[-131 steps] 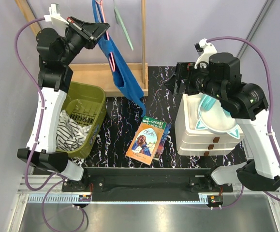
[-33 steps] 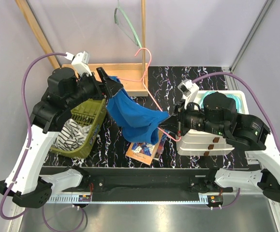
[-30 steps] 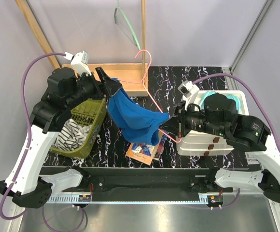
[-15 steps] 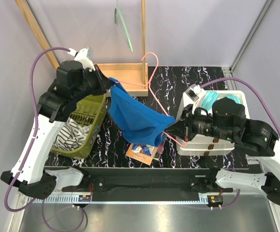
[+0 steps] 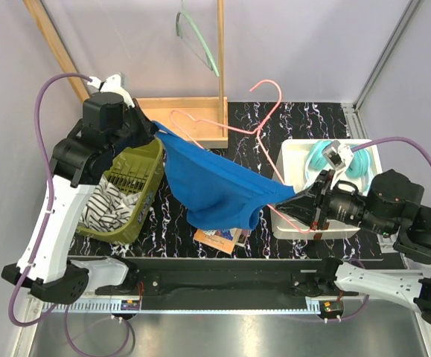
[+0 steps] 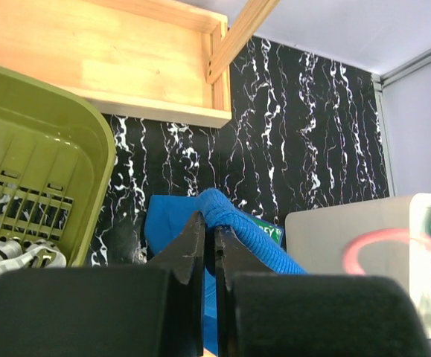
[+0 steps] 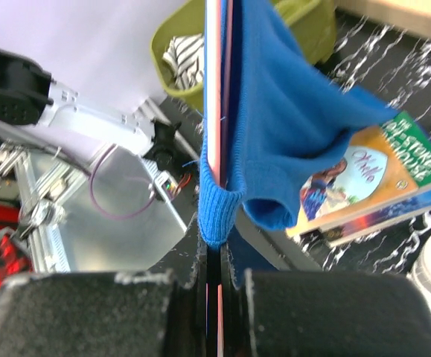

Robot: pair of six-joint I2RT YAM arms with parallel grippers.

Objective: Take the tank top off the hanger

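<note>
- Midway through the job: the blue tank top point(image 5: 215, 190) hangs stretched in the air between the two arms, above the book point(image 5: 216, 236) and beside the green laundry basket point(image 5: 144, 160) — partly slipped from the pink wire hanger point(image 5: 260, 132), by the look of it, but not free.
- One hanger shoulder stands bare near the wooden rack point(image 5: 185, 104); the other end appears caught in cloth at the right gripper point(image 5: 302, 197).
- The left gripper point(image 5: 154, 132) is pinched together on a rolled strap of the top.
- The right gripper is clamped on the hanger wire, with the top's hem caught in the same pinch — likely the part left to release.
</note>
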